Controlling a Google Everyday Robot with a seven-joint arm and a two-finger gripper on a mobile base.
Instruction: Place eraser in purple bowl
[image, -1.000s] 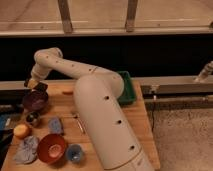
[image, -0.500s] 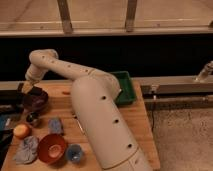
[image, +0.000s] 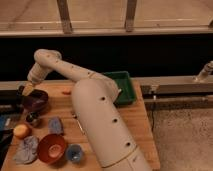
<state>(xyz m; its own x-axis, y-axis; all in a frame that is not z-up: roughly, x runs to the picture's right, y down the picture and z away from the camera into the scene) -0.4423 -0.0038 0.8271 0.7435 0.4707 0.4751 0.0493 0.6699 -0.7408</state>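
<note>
The purple bowl (image: 36, 101) sits at the far left of the wooden table (image: 135, 120). My gripper (image: 24, 90) hangs at the end of the white arm (image: 95, 110), just above the bowl's far left rim. A dark shape lies at the left edge beside the gripper; I cannot tell whether it is the eraser. No black block shows clearly anywhere else.
An orange-red bowl (image: 51, 148), a small light-blue cup (image: 75, 153), a bluish sponge pad (image: 55, 125), a grey cloth (image: 27, 149), an orange fruit (image: 21, 131) and a small can (image: 33, 119) lie at front left. A green tray (image: 121, 88) stands behind the arm.
The gripper has moved a little left and down, from over the purple bowl to its far left rim.
</note>
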